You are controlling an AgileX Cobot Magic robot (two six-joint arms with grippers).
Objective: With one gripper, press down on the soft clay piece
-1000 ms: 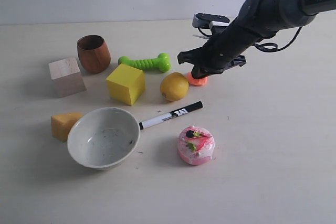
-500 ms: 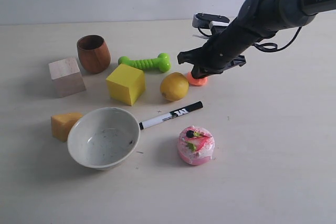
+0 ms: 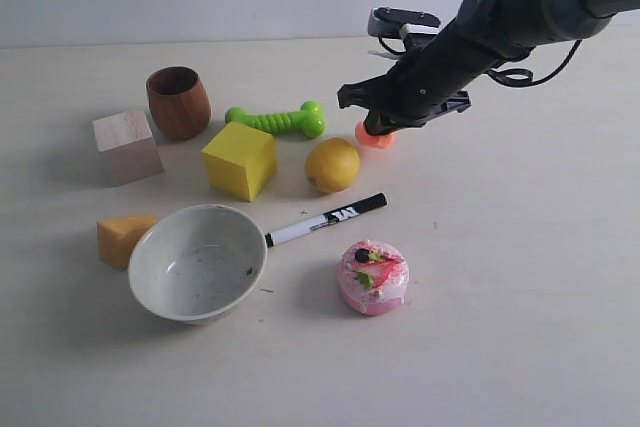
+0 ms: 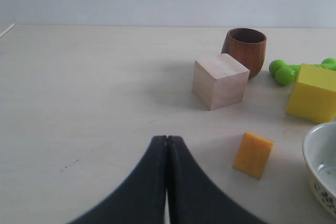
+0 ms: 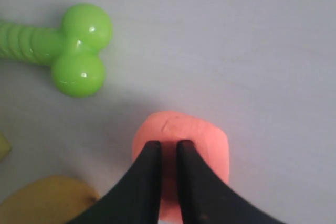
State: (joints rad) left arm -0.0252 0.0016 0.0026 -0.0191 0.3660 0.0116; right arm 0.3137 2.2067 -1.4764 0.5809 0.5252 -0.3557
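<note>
Pink cake point(image 3: 372, 277) sits closest, lemon point(image 3: 332, 164) behind it, and just past the lemon is the soft clay piece point(image 3: 377, 138) with the right tool point(image 3: 378, 126) on top, tips almost together. Both show farther up than half a second back, so the clay's maybe stuck to the tips; press looks done.

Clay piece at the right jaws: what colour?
The soft clay piece is plain salmon-orange, no pattern; the right wrist view shows it best.
</note>
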